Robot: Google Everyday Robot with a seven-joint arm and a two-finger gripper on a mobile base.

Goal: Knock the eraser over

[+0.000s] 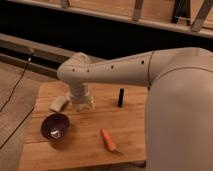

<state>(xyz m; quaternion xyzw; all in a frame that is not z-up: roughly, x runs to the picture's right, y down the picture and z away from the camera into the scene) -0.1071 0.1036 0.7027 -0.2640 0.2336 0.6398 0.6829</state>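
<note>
Small black rectangular eraser (120,97) stands upright on the light wooden table (135,125). The white robot gripper (83,105) hangs to the eraser's left, apart (part open). A sweep too high or short would likely miss it.

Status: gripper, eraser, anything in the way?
Gripper well above the table, beside beige block. Eraser standing upright, apart from gripper. Nothing between them.
</note>
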